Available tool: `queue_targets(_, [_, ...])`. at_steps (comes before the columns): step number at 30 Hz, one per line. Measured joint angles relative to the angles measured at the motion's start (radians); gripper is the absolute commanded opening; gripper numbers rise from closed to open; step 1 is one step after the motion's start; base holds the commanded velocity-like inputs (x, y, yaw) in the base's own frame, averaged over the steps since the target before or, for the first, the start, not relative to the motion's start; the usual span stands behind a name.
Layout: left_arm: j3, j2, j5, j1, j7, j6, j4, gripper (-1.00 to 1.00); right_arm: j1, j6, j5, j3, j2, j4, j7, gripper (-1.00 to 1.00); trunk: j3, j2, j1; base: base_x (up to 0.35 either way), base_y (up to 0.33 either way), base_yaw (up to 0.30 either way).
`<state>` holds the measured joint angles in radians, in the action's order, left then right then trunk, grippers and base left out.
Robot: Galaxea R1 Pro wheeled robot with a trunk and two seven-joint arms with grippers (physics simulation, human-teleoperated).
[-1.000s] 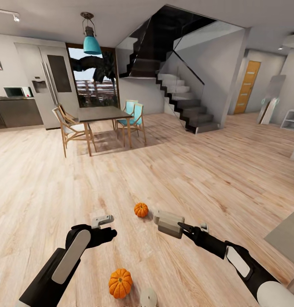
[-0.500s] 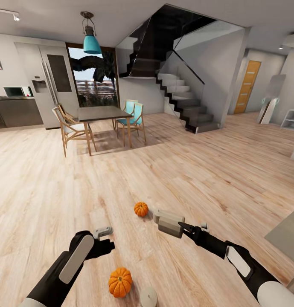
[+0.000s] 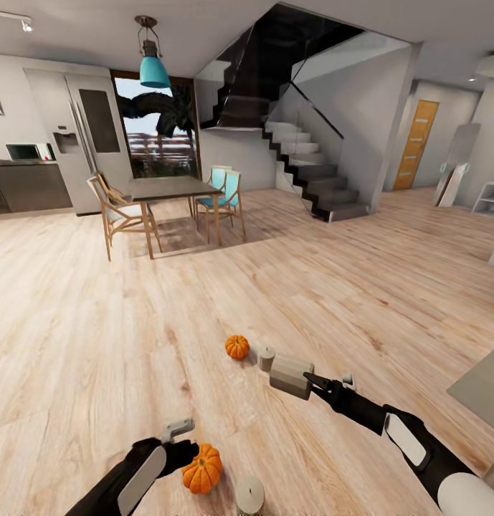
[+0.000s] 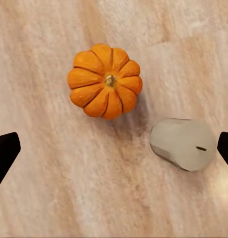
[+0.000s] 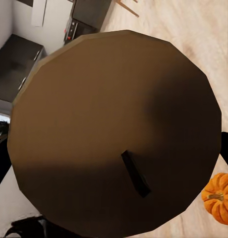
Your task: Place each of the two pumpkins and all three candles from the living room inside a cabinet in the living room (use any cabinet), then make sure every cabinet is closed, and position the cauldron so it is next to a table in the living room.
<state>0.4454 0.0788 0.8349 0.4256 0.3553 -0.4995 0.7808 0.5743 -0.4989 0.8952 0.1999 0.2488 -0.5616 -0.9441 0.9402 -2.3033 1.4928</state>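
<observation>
Two pumpkins lie on the wood floor (image 3: 96, 322). The near pumpkin (image 3: 202, 469) sits right beside the left gripper (image 3: 181, 438), with a candle (image 3: 250, 494) just to its right. In the left wrist view this pumpkin (image 4: 105, 81) and the candle (image 4: 183, 145) lie between dark fingertips (image 4: 5, 151) spread wide, touching neither.

The right gripper (image 3: 307, 380) holds a second candle (image 3: 291, 376) above the floor; in its wrist view the candle's top (image 5: 114, 134) with its wick sits close up, and the dark fingers show at either side of it. Just beyond stand a third candle (image 3: 266, 357) and the far pumpkin (image 3: 237, 347), near each other.

Farther off stand a dining table (image 3: 171, 190) with chairs and a staircase (image 3: 311, 172).
</observation>
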Motion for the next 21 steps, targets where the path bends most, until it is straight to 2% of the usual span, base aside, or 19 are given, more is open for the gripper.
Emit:
queue_targets(2, [0.013,-0.002,-0.016,0.0,-0.041,0.063,-0.055,1.0,0.0,0.0,0.0,0.0,0.0,0.0,-0.011,-1.0,0.006,-0.014,0.008,0.0,0.0,0.0])
queue_targets(9, [0.02,-0.003,-0.025,0.0,-0.061,0.116,-0.09,1.0,0.0,0.003,-0.001,0.001,0.0,0.0,-0.017,-1.0,0.028,-0.063,0.034,0.0,0.0,0.0])
queue_targets(11, [0.045,-0.003,-0.025,0.0,-0.062,0.151,-0.091,1.0,0.0,0.007,-0.002,0.001,0.0,0.0,-0.017,-1.0,0.034,-0.077,0.042,0.0,0.0,0.0])
queue_targets(15, [0.071,-0.003,-0.024,0.0,-0.063,0.164,-0.091,1.0,0.0,0.008,-0.001,0.001,0.0,0.0,-0.017,-1.0,0.047,-0.105,0.057,0.0,0.0,0.0])
queue_targets(21, [0.075,-0.004,-0.023,-0.001,-0.067,0.166,-0.092,1.0,0.0,0.008,-0.001,0.001,0.0,0.0,-0.018,-1.0,0.065,-0.147,0.08,0.0,0.0,-0.064])
